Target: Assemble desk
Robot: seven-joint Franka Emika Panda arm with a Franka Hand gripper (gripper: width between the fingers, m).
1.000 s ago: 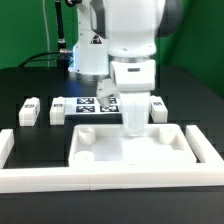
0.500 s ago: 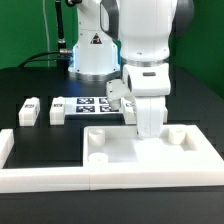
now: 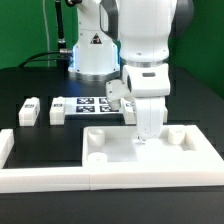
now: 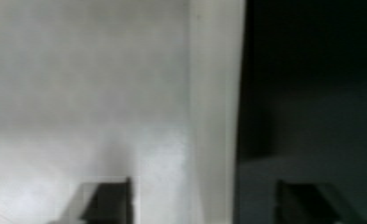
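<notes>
**Our hand (image 3: 146,137) hangs over the desk panel's (image 3: 115,150) rear rim, fingers (image 4: 105,203) spread apart, gripping nothing.**
The panel lies flat and rim-up at lower right, its long axis left-to-right, just beside the border rail (image 3: 50,178). At mid-left on the black tabletop (image 3: 40,140) we see tagged legs (image 3: 28,111) and the marker board (image 3: 90,105), their patterns too small to read.

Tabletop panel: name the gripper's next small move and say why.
Probably lift straight up. The gripper sits low over the tabletop panel at its far rim, and the wrist view shows its fingers apart on either side of that rim, not clamping it. Rising clears the rim before heading for a loose leg.
</notes>
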